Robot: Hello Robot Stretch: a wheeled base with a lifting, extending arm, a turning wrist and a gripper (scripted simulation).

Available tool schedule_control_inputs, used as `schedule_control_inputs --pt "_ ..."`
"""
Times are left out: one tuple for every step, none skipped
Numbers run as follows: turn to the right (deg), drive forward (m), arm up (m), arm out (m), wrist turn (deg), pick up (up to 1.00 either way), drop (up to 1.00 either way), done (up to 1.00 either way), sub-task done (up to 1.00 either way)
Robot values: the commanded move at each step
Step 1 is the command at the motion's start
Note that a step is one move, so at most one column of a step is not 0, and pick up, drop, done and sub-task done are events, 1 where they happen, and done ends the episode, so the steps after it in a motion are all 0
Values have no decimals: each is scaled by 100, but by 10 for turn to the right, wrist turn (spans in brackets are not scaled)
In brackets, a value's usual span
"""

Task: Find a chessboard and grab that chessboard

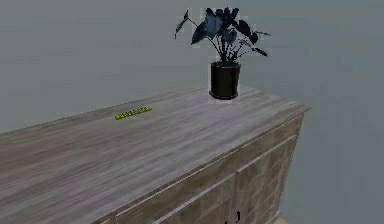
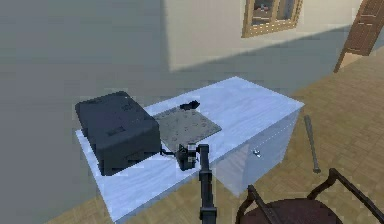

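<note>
**A:** Where is the chessboard lying?

**B:** A flat grey board [image 2: 190, 126] is lying face up on the pale desk [image 2: 258, 106] in the arm side view, about mid-desk. Its thin square shape and speckled top are leading me to take it for the chessboard, though I'm not making out single squares.

**A:** What is sitting round it?

**B:** A bulky black case [image 2: 118, 130] is resting just beside its left edge; I cannot tell whether they are touching. A small dark object [image 2: 188, 104] is lying just past its far corner. That is leaving the near edge as the free side, which is probably why the arm [image 2: 206, 192] is reaching in from the desk's front.

**A:** And the pincer?

**B:** The pincer [image 2: 183, 155] is showing at the board's near corner, by the desk's front edge. I cannot tell whether its fingers are spread or pressed together. With the board lying on the desk right behind it, I cannot tell whether it is holding anything either.

**A:** Is anything crowding the reach?

**B:** A dark chair [image 2: 300, 205] is standing near the arm, and a grey rod [image 2: 312, 145] is leaning by the desk's right end. Both are sitting apart from the board.

**A:** And ahead of the robot?

**B:** A wooden sideboard [image 1: 80, 150] is carrying a potted plant [image 1: 225, 78] and a small yellow-green thing [image 1: 132, 114], neither part of the task. I'm judging the search done and the grasp the step in hand.
</note>
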Motion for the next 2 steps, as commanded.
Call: schedule_control_inputs --pt "0 0 10 0 0 0 0 0 0" --pt "0 0 0 0 0 0 0 100 0"
